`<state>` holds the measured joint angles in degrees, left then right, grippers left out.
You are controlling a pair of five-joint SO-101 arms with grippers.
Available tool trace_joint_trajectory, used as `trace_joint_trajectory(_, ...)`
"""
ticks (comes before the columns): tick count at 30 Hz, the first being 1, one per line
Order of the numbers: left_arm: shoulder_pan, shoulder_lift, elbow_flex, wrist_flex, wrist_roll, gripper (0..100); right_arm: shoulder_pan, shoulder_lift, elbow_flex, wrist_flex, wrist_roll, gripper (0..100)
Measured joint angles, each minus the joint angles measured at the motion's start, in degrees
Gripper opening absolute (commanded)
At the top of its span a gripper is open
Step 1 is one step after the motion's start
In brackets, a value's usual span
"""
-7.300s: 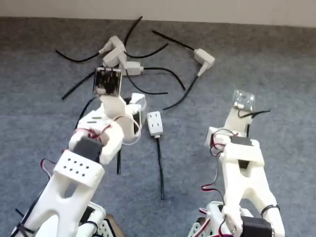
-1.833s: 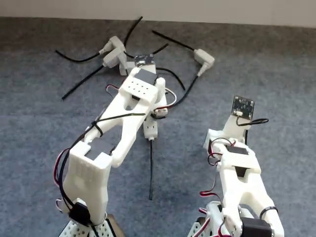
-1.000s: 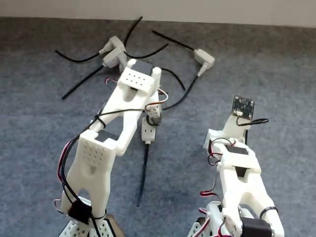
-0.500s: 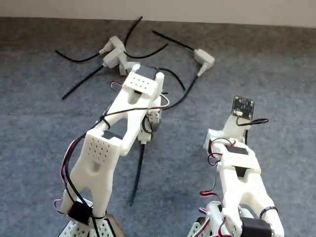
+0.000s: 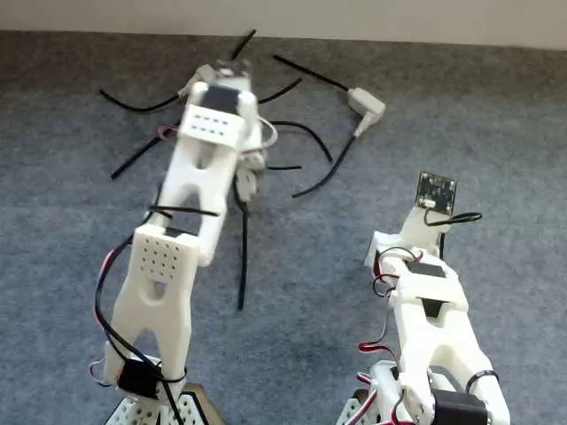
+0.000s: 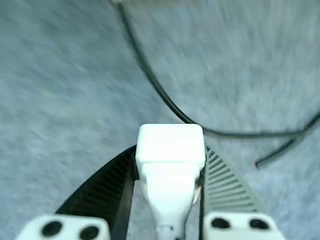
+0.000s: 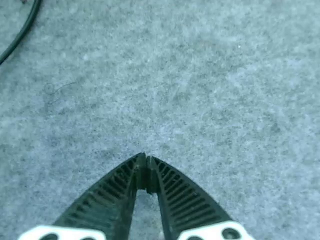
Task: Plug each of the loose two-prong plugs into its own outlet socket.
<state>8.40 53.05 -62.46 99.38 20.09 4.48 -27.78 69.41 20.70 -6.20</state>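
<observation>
Left claw (image 6: 170,156) grips the white socket block (image 6: 170,142) near the carpet's (image 5: 496,133) far edge; right claw (image 7: 146,171) is pinched closed, holding nothing

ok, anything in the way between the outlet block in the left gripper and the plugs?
Nothing solid visible. The left gripper is shut on the outlet block; ahead of it lie bare carpet and thin black cables. In the high view the left arm covers most of the plug cluster.
</observation>
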Motion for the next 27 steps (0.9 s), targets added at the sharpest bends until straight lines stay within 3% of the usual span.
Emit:
trace_joint_trajectory(3, -3.60, 0.44, -8.00, -0.62, -1.49, 11, 0.00, 0.00, 0.00, 0.00, 0.00, 0.7)
trace_joint_trajectory(7, -5.01, 0.70, -13.01, -7.74, -6.68, 9, 0.00, 0.00, 0.00, 0.00, 0.00, 0.7)
trace_joint_trajectory(21, -4.84, 3.96, -4.92, -37.98, -19.43, 9, 0.00, 0.00, 0.00, 0.00, 0.00, 0.8)
trace_joint_trajectory(27, -4.84, 8.62, -4.75, -41.49, -19.69, 23, 0.00, 0.00, 0.00, 0.00, 0.00, 0.9)
